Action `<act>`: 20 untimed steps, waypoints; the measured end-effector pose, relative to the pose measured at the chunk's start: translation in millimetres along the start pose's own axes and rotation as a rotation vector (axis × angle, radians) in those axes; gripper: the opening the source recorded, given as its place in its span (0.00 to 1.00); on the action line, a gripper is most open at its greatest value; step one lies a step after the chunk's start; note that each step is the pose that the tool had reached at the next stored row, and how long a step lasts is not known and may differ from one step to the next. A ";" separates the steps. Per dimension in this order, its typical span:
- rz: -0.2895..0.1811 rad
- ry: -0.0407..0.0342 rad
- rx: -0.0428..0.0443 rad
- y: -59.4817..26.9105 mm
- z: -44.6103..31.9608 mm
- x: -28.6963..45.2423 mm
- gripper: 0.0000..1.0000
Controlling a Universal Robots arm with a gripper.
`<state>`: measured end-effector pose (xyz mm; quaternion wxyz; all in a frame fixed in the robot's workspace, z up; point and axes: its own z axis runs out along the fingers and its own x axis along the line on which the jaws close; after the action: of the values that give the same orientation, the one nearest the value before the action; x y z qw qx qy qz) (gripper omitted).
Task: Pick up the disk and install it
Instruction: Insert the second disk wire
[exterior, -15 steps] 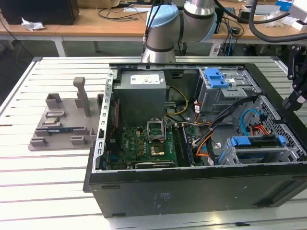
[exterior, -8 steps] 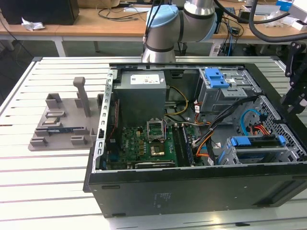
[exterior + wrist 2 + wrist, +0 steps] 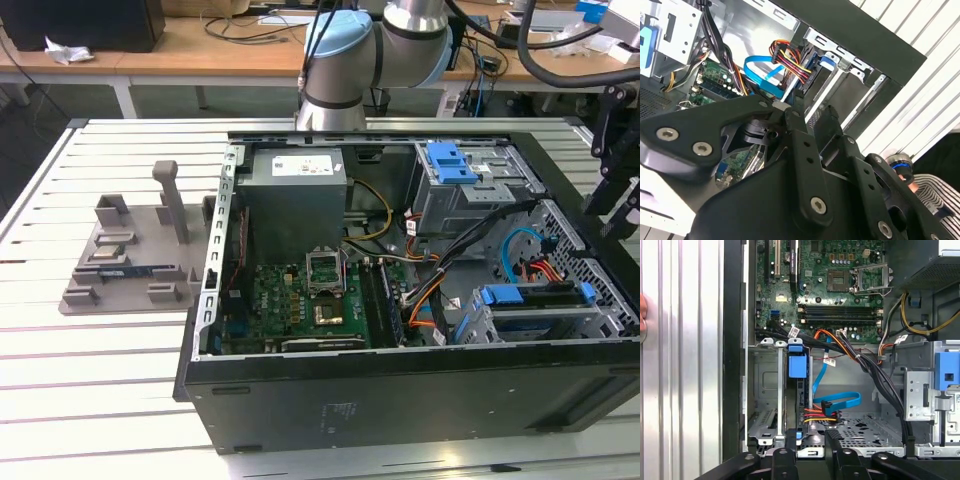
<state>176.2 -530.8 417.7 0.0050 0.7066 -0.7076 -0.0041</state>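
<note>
exterior view high over open case (image 3: pixel 400 400), both wrist views close inside

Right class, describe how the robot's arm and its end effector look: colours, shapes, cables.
The arm has silver-grey tubular segments with pale blue joint caps and a black hose looping alongside. The end effector is matte black: flat linkage bars pinned with silver screws, seen in both wrist views, ending in narrow black fingers.

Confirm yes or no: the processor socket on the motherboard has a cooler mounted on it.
No. In the exterior view the processor socket on the motherboard lies bare, with no cooler mounted.
</note>
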 end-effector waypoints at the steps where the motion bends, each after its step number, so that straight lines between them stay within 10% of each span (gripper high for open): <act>1: 0.000 0.0001 0.0000 0.0 0.5 -0.4 0.36; 20: 0.000 0.0000 0.0000 -0.1 13.2 -5.8 0.36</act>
<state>176.2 -524.9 404.5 0.0050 0.7065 -0.7076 -0.0041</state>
